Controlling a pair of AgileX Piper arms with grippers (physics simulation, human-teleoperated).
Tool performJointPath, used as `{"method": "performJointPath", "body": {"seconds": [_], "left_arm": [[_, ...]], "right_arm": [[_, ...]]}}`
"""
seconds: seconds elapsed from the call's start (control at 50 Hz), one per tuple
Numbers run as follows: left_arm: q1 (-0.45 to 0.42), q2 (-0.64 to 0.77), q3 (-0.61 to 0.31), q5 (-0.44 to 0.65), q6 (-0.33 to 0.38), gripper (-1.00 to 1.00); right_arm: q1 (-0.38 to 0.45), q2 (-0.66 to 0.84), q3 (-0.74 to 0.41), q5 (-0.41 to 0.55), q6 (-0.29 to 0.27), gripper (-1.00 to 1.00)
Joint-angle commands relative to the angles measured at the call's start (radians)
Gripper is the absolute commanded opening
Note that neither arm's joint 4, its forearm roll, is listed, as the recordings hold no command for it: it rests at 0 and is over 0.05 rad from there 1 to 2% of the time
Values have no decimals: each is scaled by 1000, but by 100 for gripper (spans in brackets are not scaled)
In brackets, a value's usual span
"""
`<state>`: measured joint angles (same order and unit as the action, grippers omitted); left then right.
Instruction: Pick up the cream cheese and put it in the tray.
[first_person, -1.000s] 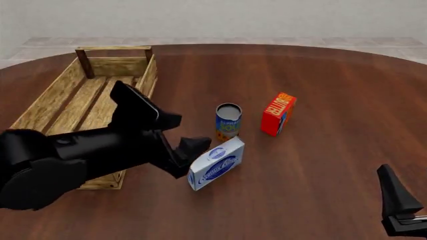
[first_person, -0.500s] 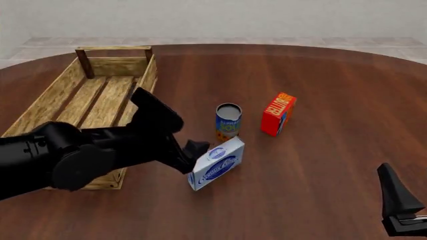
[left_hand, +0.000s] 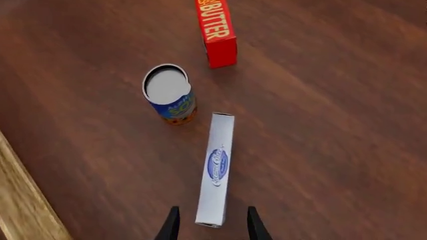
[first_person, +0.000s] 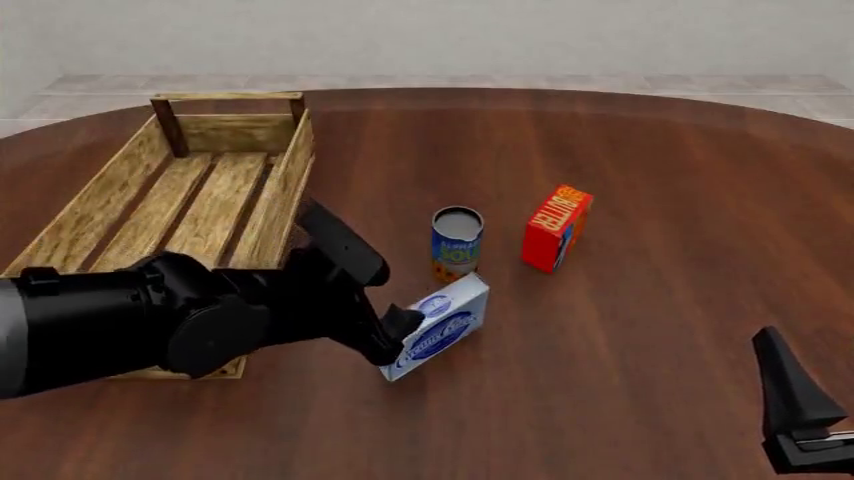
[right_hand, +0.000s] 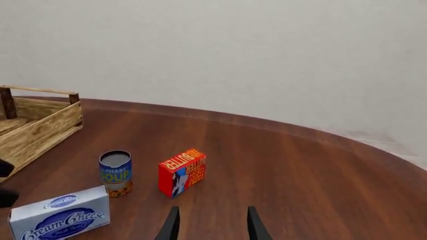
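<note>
Left claw (left_hand: 211, 227) is being held open, straddling the near end of the cream cheese (left_hand: 217, 169), standing on edge on the worktop (first_person: 641, 300) beside the can (left_hand: 169, 94). Grasp step; next, closing, lifting, carrying to tray (first_person: 94, 215).

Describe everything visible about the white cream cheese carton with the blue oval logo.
The white rectangular cream cheese carton with a blue oval logo and blue script stands on its long thin edge on the dark wooden table, just in front of the blue-yellow soup can, apart from it. The black left gripper is open, its fingers straddling the carton's near end; contact is not clear.
</note>
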<state>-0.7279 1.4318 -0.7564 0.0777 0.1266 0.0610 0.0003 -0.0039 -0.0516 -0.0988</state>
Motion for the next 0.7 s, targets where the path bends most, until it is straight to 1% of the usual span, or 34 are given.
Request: {"method": "performJointPath", "body": {"seconds": [0.02,0.08,0.12,0.48,0.6,0.7], "left_arm": [[-18,34,-8,1,22,100],[-18,48,-10,-3,27,100],[-10,72,-8,-9,53,100],[21,119,-40,-5,84,100],[24,152,-27,-29,100,100],[27,159,-29,-26,105,100]], "right_arm": [[3,0,2,1,-1,100],[2,0,2,1,-2,100],[3,0,3,2,-1,100],[7,0,3,7,-3,100],[8,0,3,8,-2,100],[8,0,3,9,-2,100]]}}
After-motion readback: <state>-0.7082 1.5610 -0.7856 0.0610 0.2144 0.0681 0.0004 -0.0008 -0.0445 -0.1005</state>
